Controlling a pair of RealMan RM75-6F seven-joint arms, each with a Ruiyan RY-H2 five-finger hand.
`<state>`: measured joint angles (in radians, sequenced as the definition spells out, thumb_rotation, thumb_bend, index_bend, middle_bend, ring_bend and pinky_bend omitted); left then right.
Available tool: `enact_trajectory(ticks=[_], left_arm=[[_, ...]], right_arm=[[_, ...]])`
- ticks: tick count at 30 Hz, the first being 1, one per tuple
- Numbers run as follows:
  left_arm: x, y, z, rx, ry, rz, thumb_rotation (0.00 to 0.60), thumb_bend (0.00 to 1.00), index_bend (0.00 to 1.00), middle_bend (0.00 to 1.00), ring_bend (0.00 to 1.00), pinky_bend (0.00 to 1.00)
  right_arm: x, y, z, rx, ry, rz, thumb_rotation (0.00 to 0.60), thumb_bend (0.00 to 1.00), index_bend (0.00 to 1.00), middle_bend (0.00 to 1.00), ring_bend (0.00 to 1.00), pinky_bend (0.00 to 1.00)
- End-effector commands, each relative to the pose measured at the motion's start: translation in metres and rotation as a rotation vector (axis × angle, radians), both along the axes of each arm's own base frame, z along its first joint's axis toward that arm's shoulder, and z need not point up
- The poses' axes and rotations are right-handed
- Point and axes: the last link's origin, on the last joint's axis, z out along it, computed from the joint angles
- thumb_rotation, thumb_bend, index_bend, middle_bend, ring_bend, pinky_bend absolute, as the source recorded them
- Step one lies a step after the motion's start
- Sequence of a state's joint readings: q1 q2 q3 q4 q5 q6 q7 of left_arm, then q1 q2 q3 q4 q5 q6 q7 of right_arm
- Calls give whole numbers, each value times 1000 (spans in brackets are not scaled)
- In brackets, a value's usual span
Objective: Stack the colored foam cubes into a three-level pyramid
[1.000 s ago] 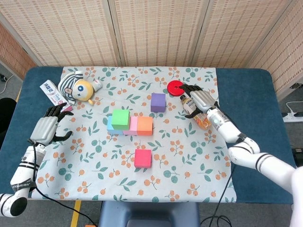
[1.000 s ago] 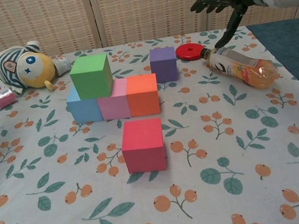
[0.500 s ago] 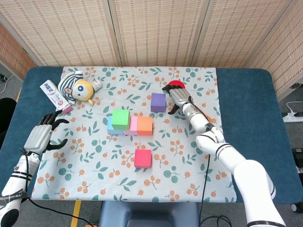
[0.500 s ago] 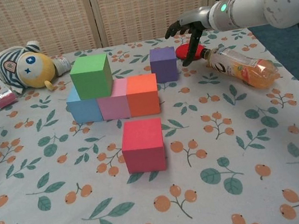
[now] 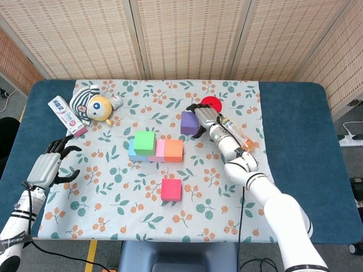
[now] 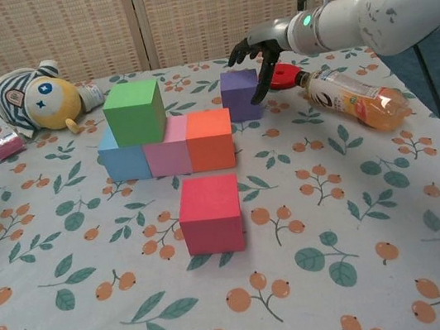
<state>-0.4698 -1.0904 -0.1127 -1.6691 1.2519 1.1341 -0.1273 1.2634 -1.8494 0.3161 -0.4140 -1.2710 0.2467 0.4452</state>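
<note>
1. Purple cube (image 6: pixel 240 93) behind the orange cube (image 6: pixel 209 139), right hand (image 6: pixel 260 48) spread over its right edge, gripping nothing.
2. Green cube (image 6: pixel 135 111) atop blue (image 6: pixel 122 163) and pink (image 6: pixel 168 156).
3. Red cube (image 6: pixel 210 213) alone in front.
4. Left hand (image 5: pixel 50 164) open, at table's left edge.

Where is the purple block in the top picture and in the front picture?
Head view: the purple cube sits above the middle, up and to the right of the block row, with the right hand at its right side.
Chest view: the purple cube is near the top, a bit right of the middle, behind the orange cube.
Shared landmark: the red disc just to its right.
</note>
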Motion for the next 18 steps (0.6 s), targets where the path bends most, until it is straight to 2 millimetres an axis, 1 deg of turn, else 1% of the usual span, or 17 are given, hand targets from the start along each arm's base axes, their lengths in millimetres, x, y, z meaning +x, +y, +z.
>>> enact_trajectory(ticks=[1, 5, 9, 14, 18], left_arm=[[0, -1, -1, -5, -2, -2, 600, 330, 291, 28, 0, 21], [0, -1, -4, -10, -12, -2, 600, 330, 290, 28, 0, 21], [1, -1, -6, -16, -15, -5, 600, 330, 290, 27, 0, 21], [1, -2, -9, -21, -20, -7, 600, 330, 288, 26, 0, 21], [1, -2, -11, -29, -21, -10, 600, 330, 288, 26, 0, 21]], right_arm=[[-5, 3, -1, 5, 25, 27, 600, 0, 187, 67, 0, 0], [-9, 7, -1, 10, 35, 53, 600, 0, 232, 67, 0, 0], [-14, 10, 1, 14, 41, 78, 600, 0, 256, 68, 0, 0], [-23, 18, 6, 29, 38, 119, 600, 0, 267, 69, 0, 0], [-33, 30, 15, 43, 34, 165, 600, 0, 264, 69, 0, 0]])
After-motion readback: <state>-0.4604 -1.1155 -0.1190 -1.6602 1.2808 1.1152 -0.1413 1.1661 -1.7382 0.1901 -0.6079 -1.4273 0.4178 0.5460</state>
